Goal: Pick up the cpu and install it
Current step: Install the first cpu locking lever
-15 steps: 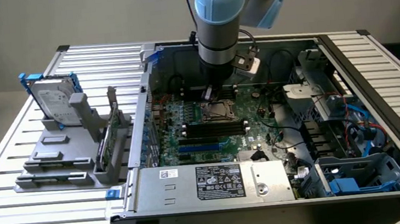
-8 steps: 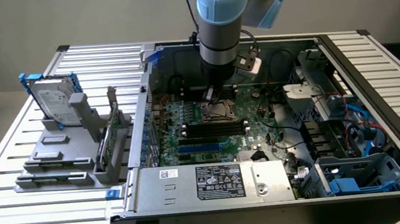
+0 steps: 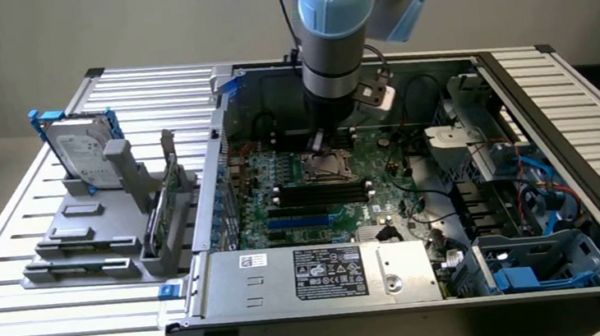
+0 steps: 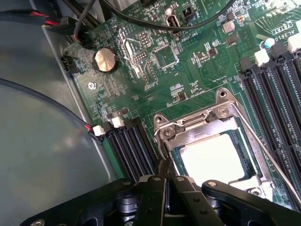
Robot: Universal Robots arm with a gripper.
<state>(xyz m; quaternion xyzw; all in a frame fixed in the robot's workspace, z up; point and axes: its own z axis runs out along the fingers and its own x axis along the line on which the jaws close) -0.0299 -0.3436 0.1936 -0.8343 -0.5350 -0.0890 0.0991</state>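
Observation:
The cpu [image 4: 214, 159], a small square chip with a bright silver top, lies flat inside the dark metal socket frame [image 4: 188, 129] on the green motherboard [image 4: 188, 66]. My gripper [image 4: 164, 176] is shut, with its two black fingers pressed together and nothing between them. Its tip hangs just beside the socket frame's edge, next to the cpu. In the exterior view the gripper [image 3: 320, 143] reaches down into the open computer case, right over the socket frame [image 3: 329, 166].
Black memory slots [image 4: 131, 150] flank the socket, and a thin wire lever [image 4: 263, 150] runs along it. A coin battery [image 4: 104, 60] and black cables [image 4: 141, 19] lie nearby. On the exterior view's left, a hard drive [image 3: 83, 147] with blue brackets stands in a grey fixture [image 3: 86, 238].

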